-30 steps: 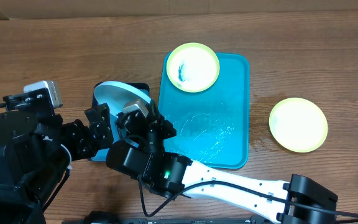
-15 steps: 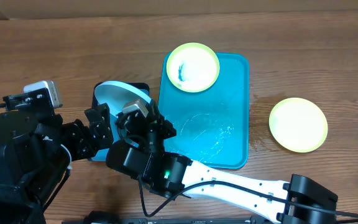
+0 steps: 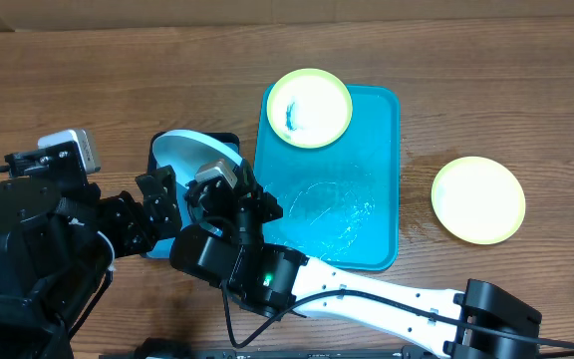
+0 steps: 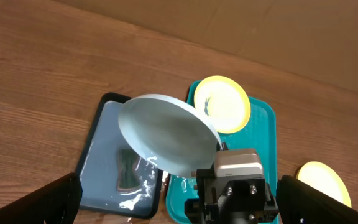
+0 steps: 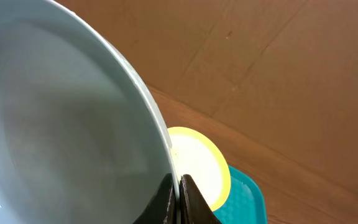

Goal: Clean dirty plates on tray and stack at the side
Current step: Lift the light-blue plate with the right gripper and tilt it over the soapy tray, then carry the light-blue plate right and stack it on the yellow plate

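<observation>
Rinsing likely: light blue plate (image 3: 182, 150) clamped by right gripper (image 5: 179, 190); left gripper (image 3: 162, 204) spread, empty; careful side stacking needed next.

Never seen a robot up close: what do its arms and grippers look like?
The left gripper and right gripper are black, two-fingered. The right arm is a white tube with black joints, a thin black cable and a green light. The left arm is bulky and black, with a pale grey camera box.
</observation>
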You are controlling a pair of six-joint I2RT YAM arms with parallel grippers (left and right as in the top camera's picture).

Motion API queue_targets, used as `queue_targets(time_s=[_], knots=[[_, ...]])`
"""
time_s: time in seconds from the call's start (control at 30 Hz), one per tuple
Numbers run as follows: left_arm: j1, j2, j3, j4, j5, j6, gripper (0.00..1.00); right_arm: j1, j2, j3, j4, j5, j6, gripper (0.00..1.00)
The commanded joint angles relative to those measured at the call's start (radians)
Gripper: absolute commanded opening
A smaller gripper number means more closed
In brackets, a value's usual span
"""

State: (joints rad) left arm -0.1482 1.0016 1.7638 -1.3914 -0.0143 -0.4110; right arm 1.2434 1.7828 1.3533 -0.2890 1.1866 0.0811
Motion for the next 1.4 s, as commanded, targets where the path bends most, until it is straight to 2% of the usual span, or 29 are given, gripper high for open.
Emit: queue_targets(time_s=[0.0, 0.07, 0.13, 0.23, 0.3, 0.37, 0.43, 0.5, 0.67, 0.73, 0.8, 1.0, 1.13, 1.2, 1.37], knots=[[0.005, 0.000, 0.019, 0.005, 0.004, 0.023, 1.00, 0.001, -0.040, 0.017, 0.008, 0.040, -0.021, 0.04], [0.005, 0.000, 0.019, 0.005, 0.004, 0.023, 1.00, -0.010, -0.040, 0.017, 0.031, 0.071, -0.022, 0.04], [0.005, 0.000, 0.019, 0.006, 0.004, 0.023, 1.00, -0.009, -0.040, 0.017, 0.053, -0.010, -0.021, 0.04], [0.005, 0.000, 0.019, 0.009, 0.004, 0.023, 1.00, 0.006, -0.040, 0.017, 0.062, -0.004, -0.144, 0.04], [0.005, 0.000, 0.019, 0.008, 0.004, 0.023, 1.00, 0.006, -0.040, 0.017, 0.075, 0.015, -0.084, 0.04], [0.005, 0.000, 0.019, 0.010, 0.004, 0.023, 1.00, 0.014, -0.040, 0.017, 0.076, -0.018, -0.113, 0.04], [0.005, 0.000, 0.019, 0.011, 0.004, 0.023, 1.00, 0.012, -0.040, 0.017, 0.089, 0.030, -0.153, 0.04], [0.005, 0.000, 0.019, 0.010, 0.004, 0.023, 1.00, 0.006, -0.040, 0.017, 0.107, 0.024, -0.109, 0.04], [0.005, 0.000, 0.019, 0.013, 0.004, 0.023, 1.00, 0.005, -0.040, 0.017, 0.108, 0.017, -0.130, 0.04], [0.005, 0.000, 0.019, 0.013, 0.004, 0.023, 1.00, -0.011, -0.040, 0.017, 0.098, 0.016, -0.041, 0.04], [0.005, 0.000, 0.018, 0.013, 0.004, 0.023, 1.00, -0.033, -0.040, 0.017, 0.047, -0.012, 0.142, 0.04], [0.005, 0.000, 0.019, 0.013, 0.004, 0.023, 1.00, -0.211, -0.040, 0.017, -0.164, -0.663, 0.716, 0.04], [0.005, 0.000, 0.018, 0.012, 0.004, 0.023, 1.00, -0.353, -0.100, 0.017, -0.174, -1.002, 0.753, 0.04], [0.005, 0.000, 0.018, 0.012, 0.004, 0.023, 1.00, -0.426, -0.159, 0.017, -0.191, -1.106, 0.753, 0.04], [0.005, 0.000, 0.018, 0.012, 0.004, 0.023, 1.00, -0.664, -0.345, 0.017, -0.364, -1.162, 0.753, 0.04]])
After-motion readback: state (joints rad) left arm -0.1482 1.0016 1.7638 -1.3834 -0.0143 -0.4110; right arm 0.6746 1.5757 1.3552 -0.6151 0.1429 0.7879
